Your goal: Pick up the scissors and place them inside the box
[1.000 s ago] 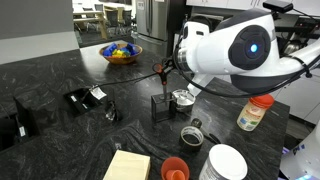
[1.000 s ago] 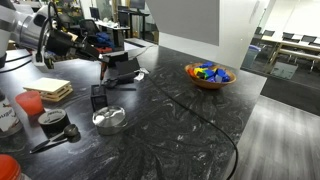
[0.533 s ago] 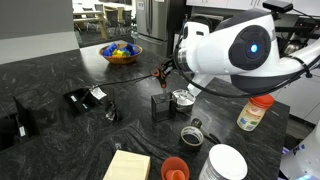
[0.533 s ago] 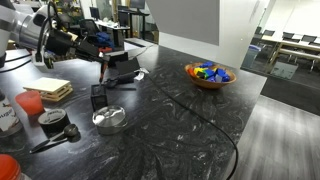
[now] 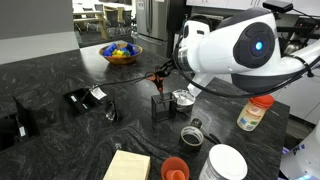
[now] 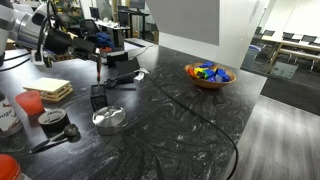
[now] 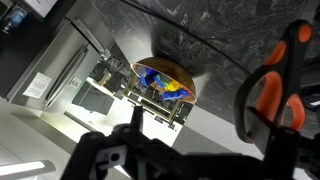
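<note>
The scissors (image 5: 157, 80), with red loop handles, stand blades-down in the small dark box (image 5: 160, 107) on the black marble counter. In an exterior view they show as a thin dark line (image 6: 98, 62) above the box (image 6: 97, 98). My gripper (image 5: 168, 72) is at the handles, directly above the box, and shows again in an exterior view (image 6: 88, 45). In the wrist view the gripper (image 7: 200, 140) has its jaws spread wide. The scissors' red handle (image 7: 285, 85) rests by the right-hand finger. The box is out of the wrist view.
A round silver tin (image 5: 183, 99) stands right beside the box. A flat black case (image 5: 85, 98), a bowl of coloured pieces (image 5: 121, 52), a wooden block (image 5: 127, 165), a red cup (image 5: 174, 168), a white tub (image 5: 225, 163) and an orange-lidded bottle (image 5: 255, 112) surround it.
The jaws have spread apart. The scissors still have their blades pointing down in the box. The arm has hardly moved.
</note>
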Controlling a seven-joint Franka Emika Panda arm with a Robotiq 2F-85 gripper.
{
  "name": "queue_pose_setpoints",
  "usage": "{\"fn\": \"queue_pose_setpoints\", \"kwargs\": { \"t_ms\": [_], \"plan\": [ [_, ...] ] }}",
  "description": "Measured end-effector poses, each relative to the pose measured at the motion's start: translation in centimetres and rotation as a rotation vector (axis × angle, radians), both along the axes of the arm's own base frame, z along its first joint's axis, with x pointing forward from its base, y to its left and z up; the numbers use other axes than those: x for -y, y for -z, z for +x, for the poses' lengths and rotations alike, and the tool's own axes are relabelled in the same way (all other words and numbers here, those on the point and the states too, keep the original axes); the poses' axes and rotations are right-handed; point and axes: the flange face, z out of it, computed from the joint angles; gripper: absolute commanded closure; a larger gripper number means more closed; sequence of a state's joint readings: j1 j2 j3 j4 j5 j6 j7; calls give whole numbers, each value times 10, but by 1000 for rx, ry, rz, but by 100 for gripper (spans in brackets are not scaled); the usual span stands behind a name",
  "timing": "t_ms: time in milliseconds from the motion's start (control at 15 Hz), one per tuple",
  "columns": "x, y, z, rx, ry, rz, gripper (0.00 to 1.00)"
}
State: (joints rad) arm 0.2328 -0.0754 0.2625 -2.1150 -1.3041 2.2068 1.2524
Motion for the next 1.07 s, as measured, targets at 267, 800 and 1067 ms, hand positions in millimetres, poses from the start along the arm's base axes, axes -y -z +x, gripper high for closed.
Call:
{"fn": "queue_pose_setpoints", "kwargs": {
  "t_ms": [267,800,1067],
  "plan": [
    [-1,-11,-7,-18,18,79,0],
    [22,2,-26,-184,120,217,0],
    [28,1,-28,-229,135,249,0]
  ]
}}
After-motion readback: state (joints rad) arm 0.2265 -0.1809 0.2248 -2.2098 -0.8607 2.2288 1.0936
